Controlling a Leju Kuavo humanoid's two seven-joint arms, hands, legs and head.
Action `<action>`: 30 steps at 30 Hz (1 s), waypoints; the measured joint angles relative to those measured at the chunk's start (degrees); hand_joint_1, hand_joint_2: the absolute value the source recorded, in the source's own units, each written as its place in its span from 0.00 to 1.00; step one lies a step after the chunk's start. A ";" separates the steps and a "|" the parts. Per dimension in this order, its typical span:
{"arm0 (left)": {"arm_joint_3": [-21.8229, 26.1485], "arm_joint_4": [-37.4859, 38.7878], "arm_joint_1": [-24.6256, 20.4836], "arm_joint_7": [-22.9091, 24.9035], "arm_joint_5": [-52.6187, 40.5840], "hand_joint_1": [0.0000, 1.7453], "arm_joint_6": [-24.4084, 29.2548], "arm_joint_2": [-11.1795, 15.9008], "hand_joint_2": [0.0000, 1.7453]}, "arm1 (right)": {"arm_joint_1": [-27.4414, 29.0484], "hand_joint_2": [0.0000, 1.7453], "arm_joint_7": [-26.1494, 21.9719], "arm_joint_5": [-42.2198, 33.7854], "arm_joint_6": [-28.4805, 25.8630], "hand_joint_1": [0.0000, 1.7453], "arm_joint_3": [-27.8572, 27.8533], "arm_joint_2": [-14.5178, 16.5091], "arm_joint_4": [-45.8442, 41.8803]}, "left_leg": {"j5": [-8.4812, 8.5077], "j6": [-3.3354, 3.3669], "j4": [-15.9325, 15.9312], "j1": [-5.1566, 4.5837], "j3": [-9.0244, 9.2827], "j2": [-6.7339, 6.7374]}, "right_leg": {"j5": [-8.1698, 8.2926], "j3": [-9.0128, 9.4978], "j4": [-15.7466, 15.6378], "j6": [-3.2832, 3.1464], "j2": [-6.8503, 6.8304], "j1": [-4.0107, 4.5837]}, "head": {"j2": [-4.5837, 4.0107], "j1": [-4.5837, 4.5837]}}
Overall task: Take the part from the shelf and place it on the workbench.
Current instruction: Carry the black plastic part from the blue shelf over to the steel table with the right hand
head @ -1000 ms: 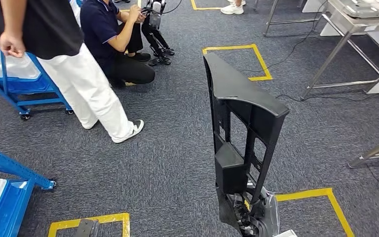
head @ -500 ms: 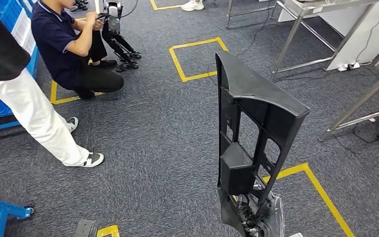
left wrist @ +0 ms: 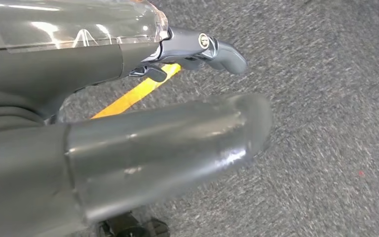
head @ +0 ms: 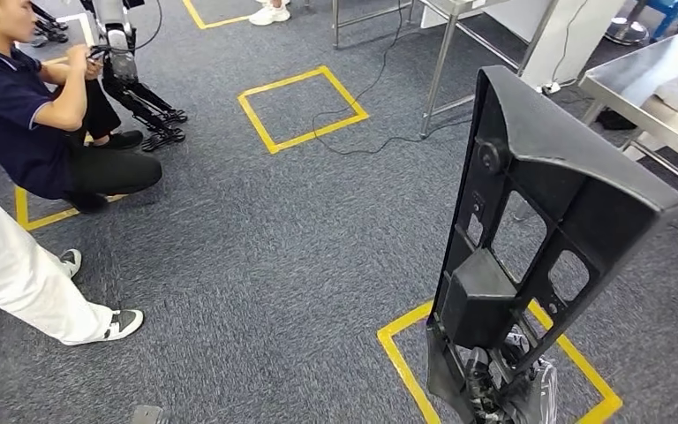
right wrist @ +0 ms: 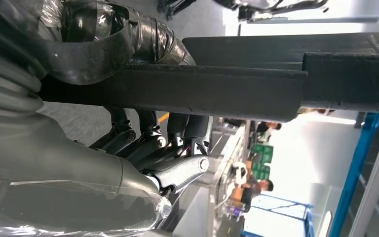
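The part [head: 538,221] is a tall black plastic frame with cut-out windows, standing upright in the right half of the head view. My right hand [head: 503,393] grips its lower end at the bottom edge of the picture. In the right wrist view the fingers [right wrist: 177,143] curl under the part's black bar [right wrist: 227,89] and the taped thumb lies over it. My left hand [left wrist: 143,138] hangs over the grey carpet with thumb and fingers apart and nothing in it. A steel workbench [head: 644,79] stands at the far right.
A person [head: 26,115] crouches at the upper left, working on a small legged robot [head: 132,79]. White trousers and shoes of a standing person [head: 18,274] are at the left edge. Steel table legs [head: 441,53] and cables lie ahead. Yellow tape squares [head: 300,106] mark the carpet.
The camera has turned right, so the people and floor marks have slid left and a steel workbench has come in at the right. The part stays in my right hand.
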 joint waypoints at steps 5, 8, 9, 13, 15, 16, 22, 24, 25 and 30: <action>0.21 -0.11 0.20 -0.13 -0.07 0.00 -0.37 0.01 0.00 | 0.04 1.00 0.67 1.31 0.40 1.00 -1.31 0.82 -0.37 | 0.59 1.13 -1.18 0.14 0.48 4.37 | -6.72 -5.96 11.97 1.16 -7.36 0.08 | 0.00 0.02; 0.31 -0.10 0.35 -0.13 -0.09 0.00 -0.51 -0.05 0.00 | 0.11 1.00 1.38 1.65 0.29 1.00 -1.48 0.83 -0.38 | 0.22 0.83 -1.14 0.15 0.69 6.97 | -5.57 -6.56 13.31 1.76 -8.12 -0.43 | 0.00 0.02; 0.32 -0.10 0.33 -0.14 -0.10 0.00 -0.55 -0.09 0.00 | 0.11 1.00 1.57 1.70 0.19 1.00 -1.49 0.82 -0.39 | 0.02 0.62 -1.13 0.18 0.94 7.70 | -3.51 -4.45 9.52 1.84 -8.87 -0.54 | 0.00 0.03; 0.41 -0.10 0.19 -0.52 -0.11 0.00 -0.67 -0.19 0.00 | 0.03 1.00 2.56 1.95 -0.24 1.00 -1.50 0.82 -0.52 | -0.90 -0.65 -1.06 -0.23 2.02 9.75 | -0.62 1.05 -0.42 0.80 -11.99 0.06 | 0.00 0.00; 0.45 -0.10 -0.04 -0.71 -0.11 0.00 -0.77 -0.30 0.00 | 0.09 1.00 3.02 2.12 -0.36 1.00 -1.52 0.82 -0.66 | -1.26 -1.32 -1.08 -0.15 2.45 10.44 | -0.53 0.97 -0.47 0.07 -10.69 0.10 | 0.00 0.01; 0.46 -0.10 -0.16 -0.77 -0.11 0.00 -0.81 -0.35 0.00 | 0.14 1.00 3.17 2.20 -0.37 1.00 -1.53 0.83 -0.77 | -1.81 -1.64 -0.61 -0.03 2.44 9.81 | -0.47 1.02 -0.62 -0.32 -10.11 0.01 | 0.00 0.02; 0.69 0.05 0.25 -0.90 -0.11 0.00 -0.98 -0.48 0.00 | -0.02 1.00 3.73 2.60 -0.53 1.00 -1.44 0.88 -1.09 | -8.71 -1.84 16.11 0.29 -5.93 4.32 | -0.37 1.13 -0.70 -1.71 -5.94 0.31 | 0.00 -0.01; 0.77 0.08 0.32 -0.91 -0.11 0.00 -1.05 -0.48 0.00 | -0.02 1.00 4.08 2.63 -0.82 1.00 -1.44 0.88 -1.13 | -4.83 -1.31 11.92 0.23 -4.76 3.72 | -0.45 1.28 -0.52 -1.77 -4.27 0.51 | 0.00 0.00; 0.84 0.08 0.30 -0.92 -0.11 0.00 -1.10 -0.47 0.00 | -0.03 1.00 4.25 2.65 -0.93 1.00 -1.43 0.88 -1.17 | -2.58 -0.91 7.88 0.18 -3.28 2.47 | -0.48 1.33 -0.47 -1.75 -3.51 0.51 | 0.00 0.00; 1.33 0.09 0.36 -0.98 -0.11 0.00 -1.19 -0.62 0.00 | -0.09 1.00 4.74 2.88 -1.25 1.00 -1.33 0.85 -1.33 | 0.09 0.06 -0.03 -0.05 -0.23 -0.25 | 0.03 0.43 -0.54 -0.09 0.07 0.09 | 0.00 -0.01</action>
